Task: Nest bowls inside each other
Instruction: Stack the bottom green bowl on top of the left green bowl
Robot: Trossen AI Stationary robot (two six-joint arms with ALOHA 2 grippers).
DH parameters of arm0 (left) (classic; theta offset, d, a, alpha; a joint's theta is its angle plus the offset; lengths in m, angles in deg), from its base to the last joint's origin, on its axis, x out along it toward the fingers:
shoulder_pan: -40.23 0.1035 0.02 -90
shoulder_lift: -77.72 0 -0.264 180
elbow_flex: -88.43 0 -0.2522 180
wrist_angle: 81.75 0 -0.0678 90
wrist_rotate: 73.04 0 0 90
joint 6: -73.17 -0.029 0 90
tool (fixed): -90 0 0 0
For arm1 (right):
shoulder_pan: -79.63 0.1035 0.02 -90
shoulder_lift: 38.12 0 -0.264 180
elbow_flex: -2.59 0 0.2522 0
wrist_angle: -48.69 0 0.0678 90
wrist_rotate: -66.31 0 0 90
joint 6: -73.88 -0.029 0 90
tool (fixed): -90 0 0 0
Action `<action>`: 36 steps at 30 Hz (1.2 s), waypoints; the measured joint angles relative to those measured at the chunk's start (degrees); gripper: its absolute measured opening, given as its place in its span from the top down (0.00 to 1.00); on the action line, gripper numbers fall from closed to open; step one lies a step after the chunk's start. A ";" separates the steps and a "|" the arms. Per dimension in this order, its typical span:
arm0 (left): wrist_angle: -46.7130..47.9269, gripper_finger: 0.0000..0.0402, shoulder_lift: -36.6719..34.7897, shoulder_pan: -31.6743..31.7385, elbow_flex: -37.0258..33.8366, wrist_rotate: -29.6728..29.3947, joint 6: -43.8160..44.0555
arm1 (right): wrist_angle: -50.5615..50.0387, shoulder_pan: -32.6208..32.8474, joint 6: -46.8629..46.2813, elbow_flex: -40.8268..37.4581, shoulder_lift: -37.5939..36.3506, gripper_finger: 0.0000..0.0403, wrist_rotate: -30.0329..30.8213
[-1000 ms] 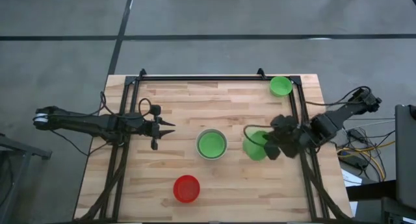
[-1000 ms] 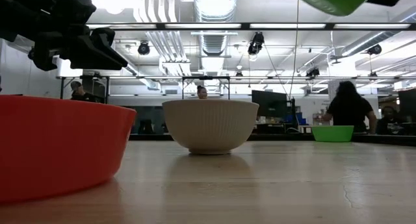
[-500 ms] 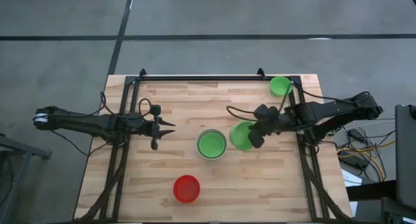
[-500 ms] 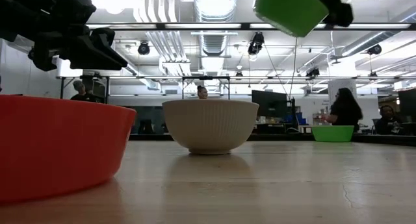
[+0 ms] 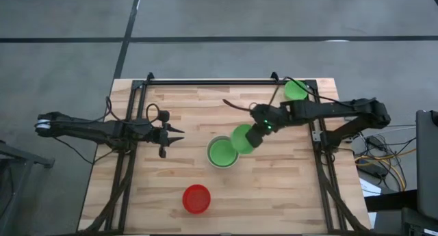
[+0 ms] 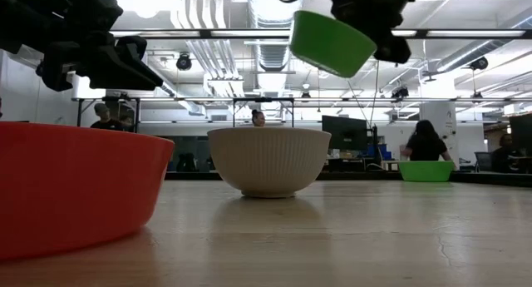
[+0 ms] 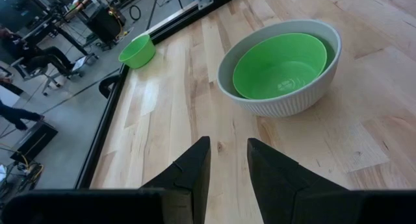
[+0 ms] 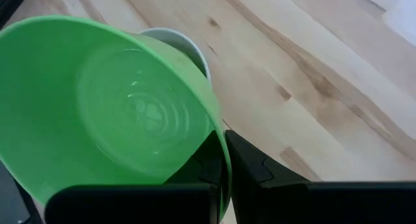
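Note:
An off-white ribbed bowl [image 5: 222, 152] stands on the table's middle with a green bowl [image 7: 279, 65] nested in it. My right gripper [image 5: 257, 132] is shut on a second green bowl [image 5: 242, 139], held in the air just right of the off-white bowl [image 6: 268, 160]. A red bowl [image 5: 196, 198] sits near the front edge, and a third green bowl [image 5: 295, 90] at the far right corner. My left gripper [image 5: 175, 134] waits open to the left of the off-white bowl, with nothing between its fingers. My right gripper pinches the held green bowl's rim [image 8: 223, 151], one finger inside the bowl and one finger [image 8: 255, 167] outside its wall. The fingers slant down from the table's right side. The bowl [image 6: 331, 44] is lifted clear and tilted, its mouth partly toward the gripper.
Black rails run along the table's left, right and far edges [image 5: 205, 82]. Bare wood lies between the red bowl and the off-white bowl. In the low view, people and desks show in the room beyond the table.
My right gripper has swung from the table's right edge toward the off-white bowl and sunk a little, carrying the green bowl. The bowl stays clear of the table and now hangs just beside the off-white bowl's right rim.

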 joint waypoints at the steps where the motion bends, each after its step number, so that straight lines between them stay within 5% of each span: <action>1: 0.02 0.73 0.02 0.00 0.00 -0.02 0.00 | 0.04 -0.37 0.63 0.73 0.94 0.98 -0.62; 15: 0.01 0.73 0.00 0.01 0.00 -0.01 -0.01 | -5.73 -2.45 5.16 13.77 15.92 0.98 -5.57; 36: -0.02 0.73 0.00 0.00 0.00 -0.01 -0.01 | -2.29 -4.29 6.98 15.43 24.20 0.98 -10.86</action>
